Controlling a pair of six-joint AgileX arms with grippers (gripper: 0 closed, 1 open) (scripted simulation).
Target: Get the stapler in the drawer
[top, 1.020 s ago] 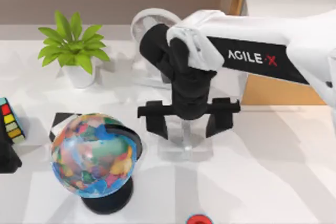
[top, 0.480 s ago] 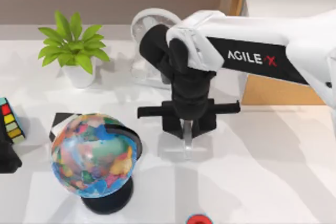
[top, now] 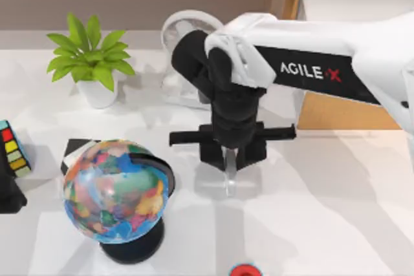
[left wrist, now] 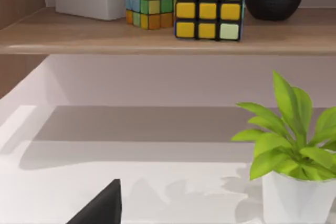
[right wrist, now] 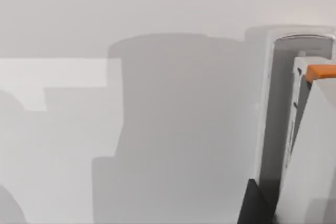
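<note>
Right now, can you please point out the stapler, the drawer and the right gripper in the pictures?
stapler [top: 229, 171]: top view, on the pale body showing just below the fingers.
drawer [top: 336, 113]: top view, on its orange-tan side wall.
right gripper [top: 231, 158]: top view, midway between the fingertips, shut on the stapler.

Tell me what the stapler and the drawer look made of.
The stapler, pinched by the right gripper, looks like smooth white plastic: uniform, matte, with no metal glint. The drawer looks like light tan wood or board with a flat matte face; no grain is clear.
</note>
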